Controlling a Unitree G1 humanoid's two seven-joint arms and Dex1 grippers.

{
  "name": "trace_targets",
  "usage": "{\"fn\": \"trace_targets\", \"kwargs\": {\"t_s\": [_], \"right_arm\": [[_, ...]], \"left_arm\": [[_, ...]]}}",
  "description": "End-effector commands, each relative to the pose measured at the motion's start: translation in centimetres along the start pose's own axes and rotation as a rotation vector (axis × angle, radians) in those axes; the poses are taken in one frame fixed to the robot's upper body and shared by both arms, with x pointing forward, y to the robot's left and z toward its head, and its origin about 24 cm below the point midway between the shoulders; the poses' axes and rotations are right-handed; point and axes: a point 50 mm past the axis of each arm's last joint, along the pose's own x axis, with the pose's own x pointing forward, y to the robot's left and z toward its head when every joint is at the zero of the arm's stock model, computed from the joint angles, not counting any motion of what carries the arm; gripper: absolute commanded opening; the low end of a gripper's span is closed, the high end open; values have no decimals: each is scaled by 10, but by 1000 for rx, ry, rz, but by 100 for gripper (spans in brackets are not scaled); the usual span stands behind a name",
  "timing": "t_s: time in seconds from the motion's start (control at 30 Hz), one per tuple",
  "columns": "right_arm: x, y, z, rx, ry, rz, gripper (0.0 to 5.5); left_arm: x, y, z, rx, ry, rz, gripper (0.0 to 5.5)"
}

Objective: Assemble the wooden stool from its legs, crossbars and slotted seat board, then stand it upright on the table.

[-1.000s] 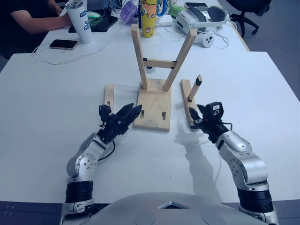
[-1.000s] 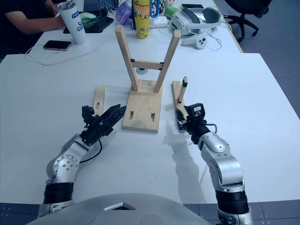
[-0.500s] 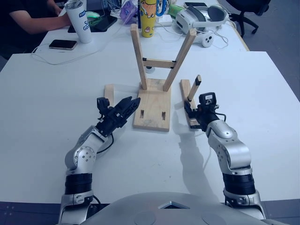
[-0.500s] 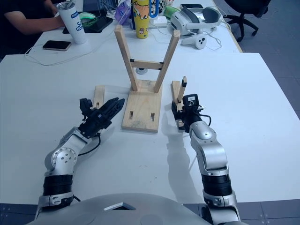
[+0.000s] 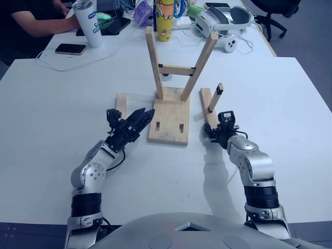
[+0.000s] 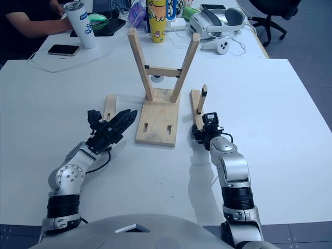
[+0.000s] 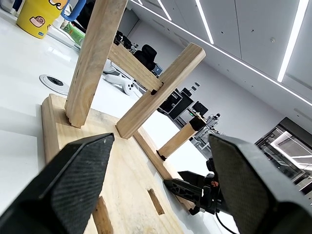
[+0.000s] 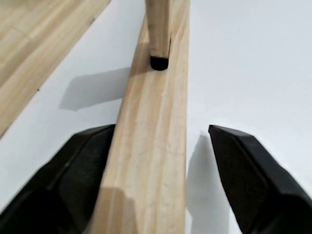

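One seat board (image 5: 168,122), four legs (image 5: 154,62) (image 5: 198,65) (image 5: 121,106) (image 5: 208,109), two crossbars (image 5: 176,70) (image 5: 216,97), two cups (image 5: 85,23) (image 5: 164,21), one phone (image 5: 70,49), one headset (image 5: 223,18).

White table (image 5: 46,135), ceiling strip lights (image 7: 204,22)

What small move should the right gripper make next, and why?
Probably shut the right gripper on the leg: its jaws stand open on either side of that leg, which lies flat on the table beside the seat board.

Both arms lie forward over the table, elbows bent. The left gripper (image 5: 144,115) points ahead and inward, fingers spread (widely, by its wrist view); the right gripper (image 5: 211,132) also gapes, tilted downward.
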Motion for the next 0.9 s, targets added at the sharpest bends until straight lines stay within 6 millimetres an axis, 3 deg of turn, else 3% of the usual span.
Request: {"fn": "trace_targets", "kwargs": {"t_s": [0.03, 0.13, 0.23, 0.33, 0.53, 0.67, 0.77, 0.83, 0.9], "right_arm": [[2, -4, -11, -26, 97, -42, 301], [1, -10, -13, -35, 116, -120, 257], [2, -10, -21, -10, 141, -90, 216], [2, -15, -18, 46, 88, -115, 206], [-7, -50, 36, 175, -280, -225, 206], [-13, -83, 59, 253, -418, -260, 206], [-16, -84, 86, 326, -535, -83, 206], [-28, -81, 107, 368, -635, 82, 206], [-41, -86, 115, 426, -697, 179, 206]], "left_arm": [[-2, -1, 0, 0, -14, 12, 357], [-1, -3, 1, 13, -12, -3, 357], [5, -6, 6, 21, -30, -33, 357], [11, -5, 14, 43, -36, -38, 357], [18, -2, 29, 77, -37, -59, 357], [25, 0, 38, 75, -39, -89, 377], [27, 1, 43, 68, -17, -114, 413], [30, -2, 50, 66, -9, -158, 440], [31, -5, 57, 43, -10, -208, 472]]}}
